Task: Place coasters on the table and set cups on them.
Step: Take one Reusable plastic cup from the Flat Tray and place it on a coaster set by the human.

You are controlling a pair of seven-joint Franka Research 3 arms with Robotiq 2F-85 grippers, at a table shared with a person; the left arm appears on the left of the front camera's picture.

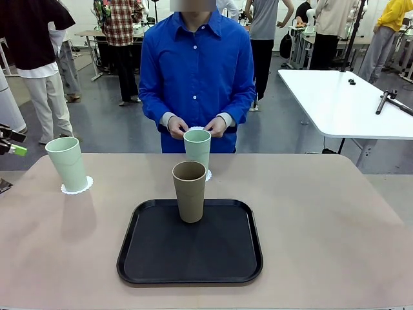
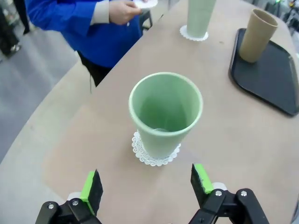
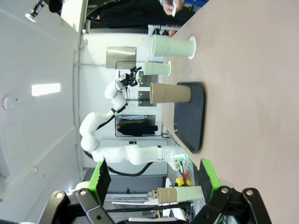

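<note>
A pale mint cup [image 1: 66, 163] stands on a lacy white coaster [image 1: 78, 187] at the table's [image 1: 322, 219] far left. My left gripper [image 2: 147, 184] is open just short of that cup [image 2: 166, 114] and its coaster [image 2: 155, 157], touching neither; it peeks in at the picture's left edge [image 1: 11, 143]. A second mint cup [image 1: 197, 147] stands on a coaster [image 1: 208, 175] at the far middle. The brown cup [image 1: 189, 191] stands on the black tray [image 1: 190, 258]. The person's hands hold a third coaster [image 1: 196, 128]. My right gripper [image 3: 154, 179] is open and empty, well back from the table.
The person in blue stands at the far edge behind the middle cup. A white table [image 1: 348, 103] stands off to the back right. The beige top to the right of the tray is bare.
</note>
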